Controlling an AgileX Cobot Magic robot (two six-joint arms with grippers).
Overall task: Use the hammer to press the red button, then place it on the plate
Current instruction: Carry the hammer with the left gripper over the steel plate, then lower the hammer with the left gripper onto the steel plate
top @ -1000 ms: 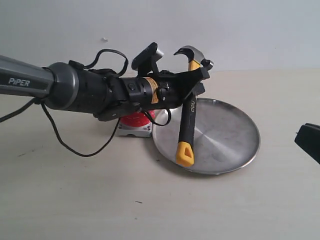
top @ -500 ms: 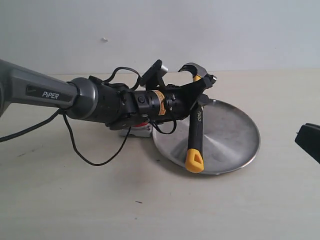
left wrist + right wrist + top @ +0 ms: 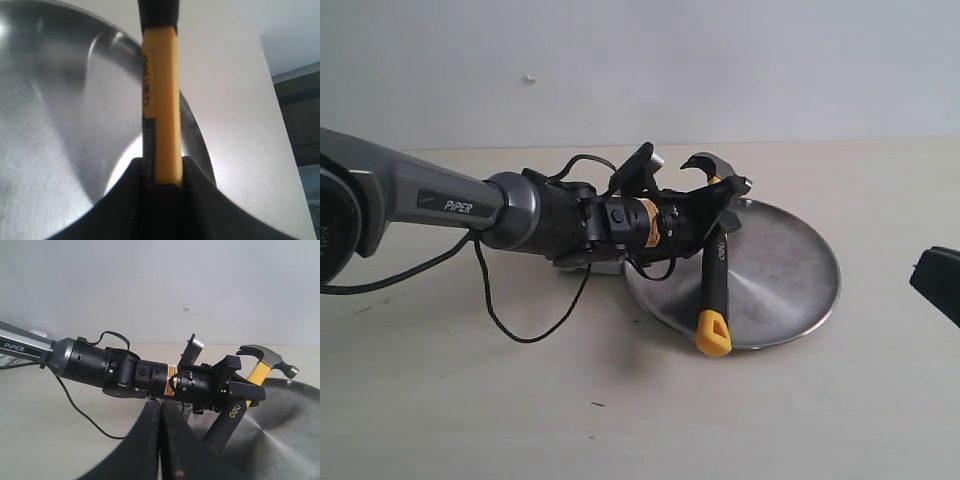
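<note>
My left gripper (image 3: 718,208) (image 3: 162,175) is shut on the hammer (image 3: 713,282) (image 3: 160,100), gripping the handle just below the dark head. The hammer hangs steeply, head up. Its yellow looped tip (image 3: 713,335) is down at the front rim of the silver plate (image 3: 775,270) (image 3: 50,150); I cannot tell whether they touch. The red button's dome is hidden behind the left arm; only a sliver of its grey base (image 3: 603,267) shows. My right gripper (image 3: 160,407) is shut and empty, off at the right edge of the exterior view (image 3: 938,282).
A black cable (image 3: 520,320) loops from the left arm down onto the beige table (image 3: 520,400). A pale wall stands behind the table. The plate (image 3: 292,432) lies close in front of the left wrist camera.
The left arm has dropped and reached further right, bringing the hammer down over the plate. The yellow tip has sunk to the plate's front rim. The red dome is now covered by the arm.
</note>
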